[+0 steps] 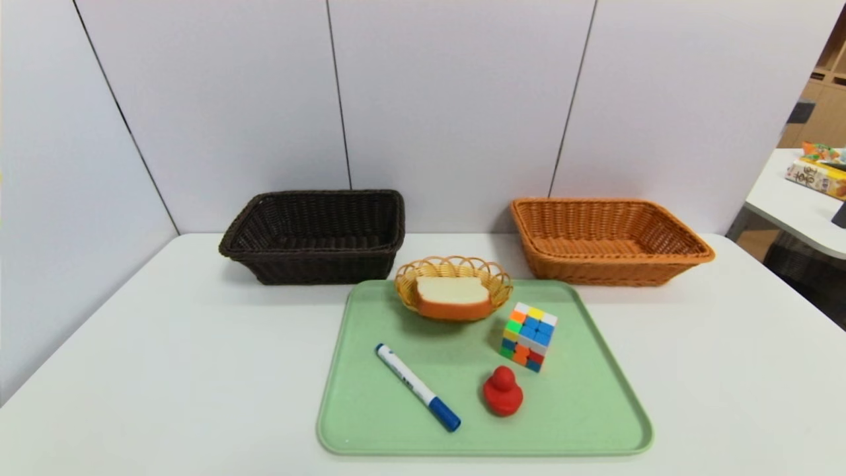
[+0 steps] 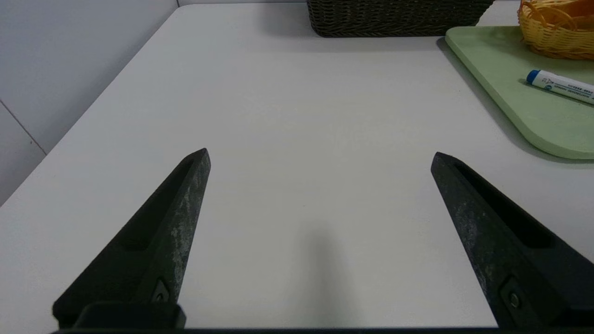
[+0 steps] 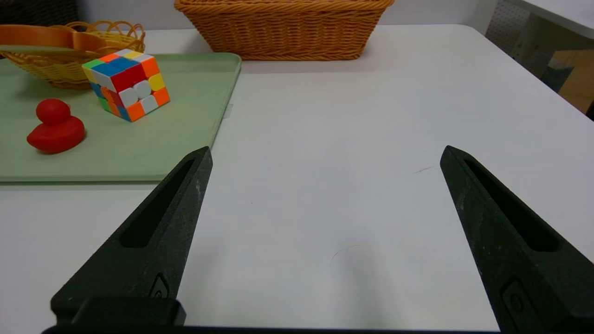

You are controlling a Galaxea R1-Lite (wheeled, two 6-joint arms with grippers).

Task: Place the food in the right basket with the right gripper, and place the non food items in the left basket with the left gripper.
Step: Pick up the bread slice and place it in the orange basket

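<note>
Left gripper (image 2: 320, 155) and right gripper (image 3: 325, 153) level above the white table's (image 1: 165, 370) near edge, fingers spread, empty; grey wall panels (image 1: 449, 99) behind.

Neither arm shows in the head view. In the left wrist view the dark basket (image 2: 399, 18) is cut off above its lower wall, and the marker (image 2: 559, 86) on the green tray (image 2: 501, 83) runs off the edge, hiding its far end. In the right wrist view the bread (image 3: 46, 36) inside the small yellow basket (image 3: 83, 55) shows only as an orange edge, partly cropped. The marker's print is too small to read.
</note>
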